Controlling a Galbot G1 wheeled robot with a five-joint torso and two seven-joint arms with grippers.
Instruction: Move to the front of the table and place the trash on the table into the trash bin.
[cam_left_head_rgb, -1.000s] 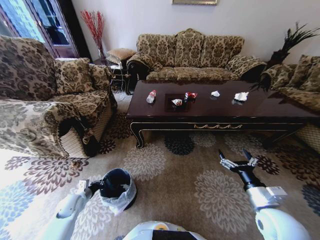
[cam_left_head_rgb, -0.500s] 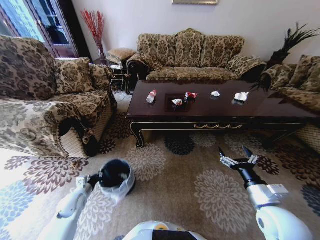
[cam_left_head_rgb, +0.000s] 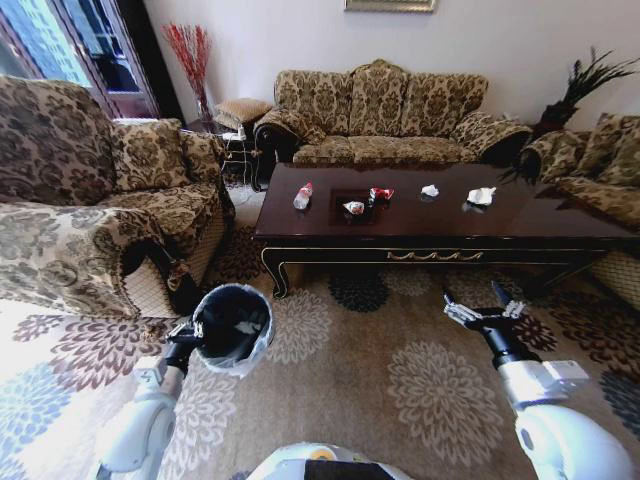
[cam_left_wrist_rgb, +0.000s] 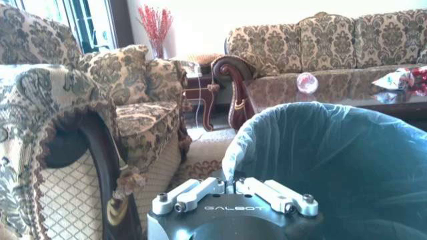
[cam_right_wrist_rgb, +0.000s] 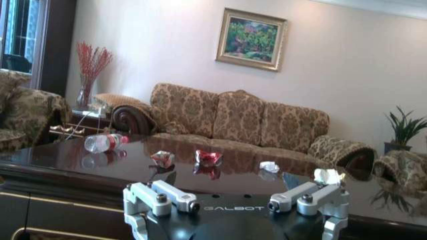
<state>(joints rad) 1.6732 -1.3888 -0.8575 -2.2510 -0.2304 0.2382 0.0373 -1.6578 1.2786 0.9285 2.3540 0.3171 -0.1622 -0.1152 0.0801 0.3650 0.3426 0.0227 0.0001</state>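
Grippers frame the carpet in front of the large glossy dark brown wooden coffee table (cam_left_head_rgb: 420, 222) with its gold-trimmed apron. The left gripper (cam_left_head_rgb: 188, 335) is clamped on the rim of the small round black trash bin (cam_left_head_rgb: 232, 322) lined with a translucent whitish plastic bag, holding it off the floral carpet (cam_left_head_rgb: 360, 370) with its mouth facing up; in the left wrist view the bag-lined wall (cam_left_wrist_rgb: 333, 150) rises directly ahead of the gripper body. The right gripper (cam_left_head_rgb: 484, 312) hangs above the carpet just short of the table's front edge, its two fingers (cam_left_head_rgb: 457, 314) spread wide with nothing between them. Well beyond that open gripper, on the tabletop, lies the trash: a clear plastic bottle with a red label (cam_left_head_rgb: 302, 194) farthest toward the bin-holding gripper, then a crumpled red-and-white wrapper (cam_left_head_rgb: 354, 206), a crumpled red wrapper (cam_left_head_rgb: 381, 192), a small white crumpled tissue (cam_left_head_rgb: 430, 189), and a larger white crumpled tissue (cam_left_head_rgb: 482, 195) nearly straight ahead of the right gripper. A patterned three-seat sofa (cam_left_head_rgb: 380, 110) stands behind the table.
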